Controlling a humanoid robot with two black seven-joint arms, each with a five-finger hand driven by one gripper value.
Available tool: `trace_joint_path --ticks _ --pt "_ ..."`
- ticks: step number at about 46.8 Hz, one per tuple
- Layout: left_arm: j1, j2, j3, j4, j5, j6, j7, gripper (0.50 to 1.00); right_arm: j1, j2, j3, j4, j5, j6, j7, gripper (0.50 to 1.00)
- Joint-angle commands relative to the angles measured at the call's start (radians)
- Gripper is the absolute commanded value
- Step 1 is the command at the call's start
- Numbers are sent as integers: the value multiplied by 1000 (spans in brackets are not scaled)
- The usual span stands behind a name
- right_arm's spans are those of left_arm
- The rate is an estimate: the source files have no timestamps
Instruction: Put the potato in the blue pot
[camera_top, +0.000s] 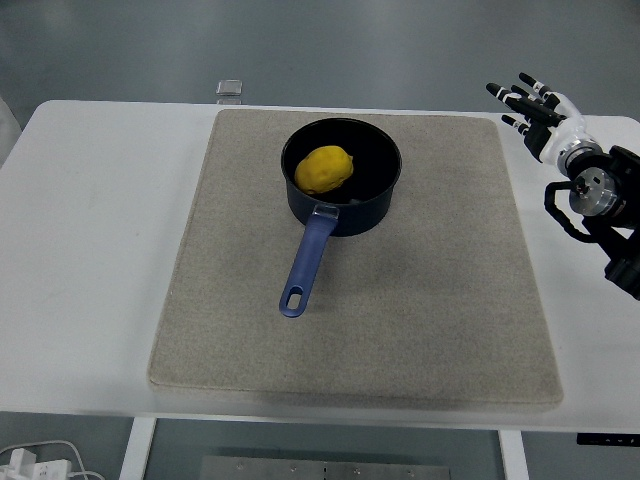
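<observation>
Table (100, 250): potato (324, 169) in blue pot (342, 180), right hand (538, 110) well apart.

yellow potato (324, 169) in dark blue pot (340, 190) on beige mat (420, 300), white table (90, 250)
</observation>
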Motion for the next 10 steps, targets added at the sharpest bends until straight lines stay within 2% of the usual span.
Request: trace_joint_path --ticks 1,10 --pt "0 0 0 0 -1 0 0 1000 -3 0 0 0 0 4 0 946" --pt "0 0 0 0 1 0 0 1000 -3 -1 -1 0 -1 6 0 946"
